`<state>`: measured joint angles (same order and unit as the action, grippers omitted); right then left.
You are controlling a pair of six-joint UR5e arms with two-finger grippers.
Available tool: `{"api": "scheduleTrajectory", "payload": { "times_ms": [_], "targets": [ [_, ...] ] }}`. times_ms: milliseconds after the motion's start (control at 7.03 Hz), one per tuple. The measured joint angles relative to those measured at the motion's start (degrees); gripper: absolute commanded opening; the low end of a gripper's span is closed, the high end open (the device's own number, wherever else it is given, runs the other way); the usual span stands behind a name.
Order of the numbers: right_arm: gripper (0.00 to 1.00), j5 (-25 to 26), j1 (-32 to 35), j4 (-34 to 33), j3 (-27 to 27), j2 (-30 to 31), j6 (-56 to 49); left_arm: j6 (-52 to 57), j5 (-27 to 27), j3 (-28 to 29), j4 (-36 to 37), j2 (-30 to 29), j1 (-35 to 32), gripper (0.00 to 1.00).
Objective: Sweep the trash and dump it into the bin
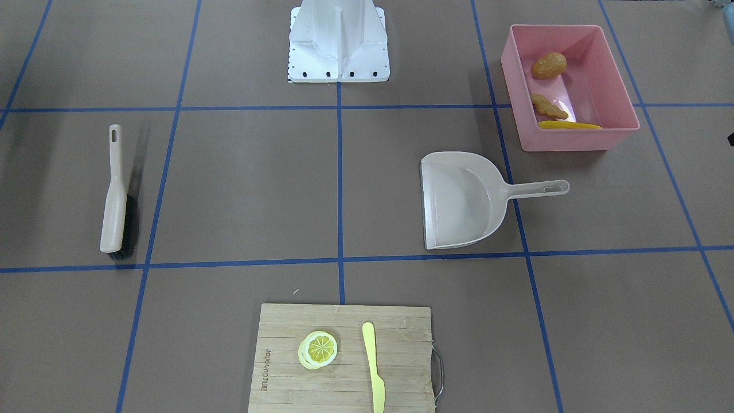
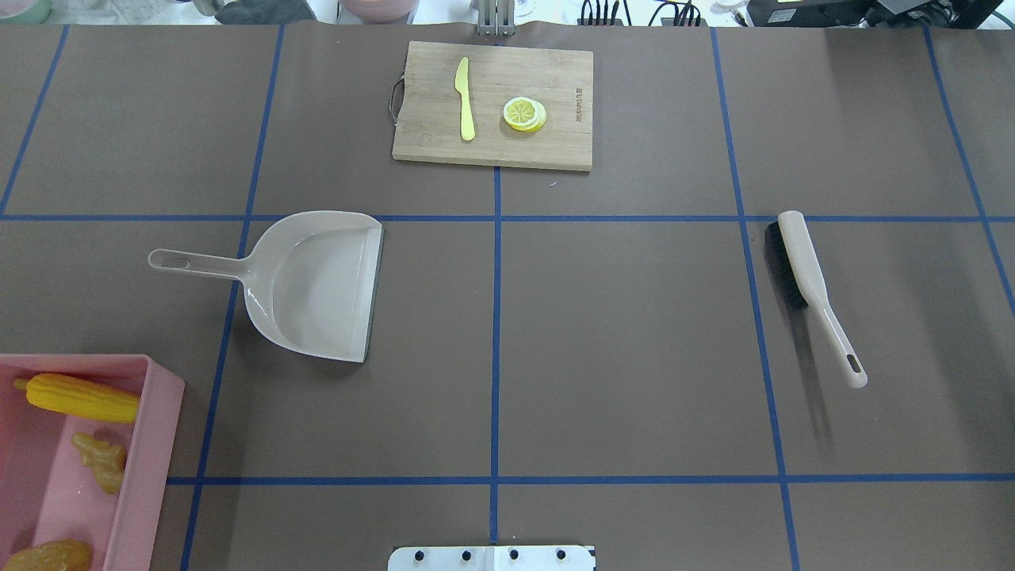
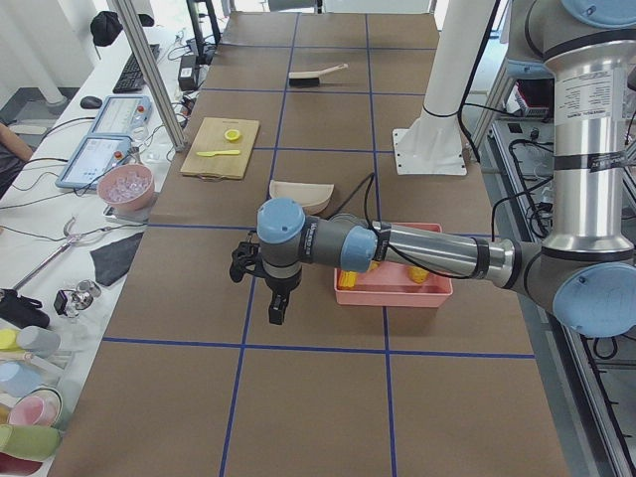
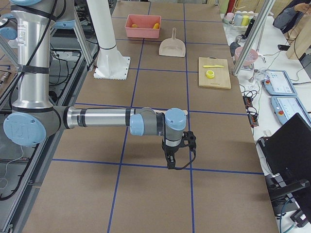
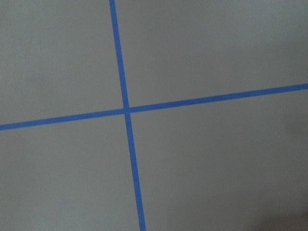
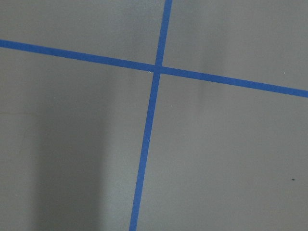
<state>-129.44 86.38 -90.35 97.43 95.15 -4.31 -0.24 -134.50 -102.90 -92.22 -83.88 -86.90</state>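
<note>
The trash lies inside the pink bin (image 1: 573, 140) (image 2: 155, 444): a brown potato (image 1: 549, 65) (image 2: 47, 557), a tan ginger root (image 1: 549, 106) (image 2: 101, 460) and a yellow corn cob (image 1: 569, 125) (image 2: 83, 398). My left gripper (image 3: 277, 310) hangs over bare table just beyond the bin's outer side, seen only in the exterior left view. My right gripper (image 4: 170, 162) hangs over bare table at the opposite end, seen only in the exterior right view. I cannot tell whether either is open or shut. Both wrist views show only brown table and blue tape lines.
An empty beige dustpan (image 1: 459, 201) (image 2: 317, 277) lies beside the bin. A beige brush (image 1: 117, 201) (image 2: 809, 277) lies on the other half of the table. A wooden cutting board (image 2: 555, 151) at the far edge holds a lemon slice (image 2: 524, 113) and a yellow knife (image 2: 465, 99).
</note>
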Motion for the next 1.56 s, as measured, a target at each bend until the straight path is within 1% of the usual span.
{"api": "scheduleTrajectory", "payload": {
  "times_ms": [569, 853, 1564],
  "targets": [
    [1.0, -0.02, 0.01, 0.0, -0.27, 0.11, 0.0, 2.29, 0.07, 1.66, 0.04, 4.79, -1.55, 0.98],
    [1.0, 0.02, 0.0, 0.0, -0.3, 0.12, 0.0, 2.29, 0.04, 2.7, 0.25, 4.91, -2.16, 0.98],
    [1.0, -0.02, 0.01, 0.0, -0.31, 0.08, 0.0, 0.93, -0.13, 2.32, 0.52, 4.08, -3.34, 0.98]
  ]
}}
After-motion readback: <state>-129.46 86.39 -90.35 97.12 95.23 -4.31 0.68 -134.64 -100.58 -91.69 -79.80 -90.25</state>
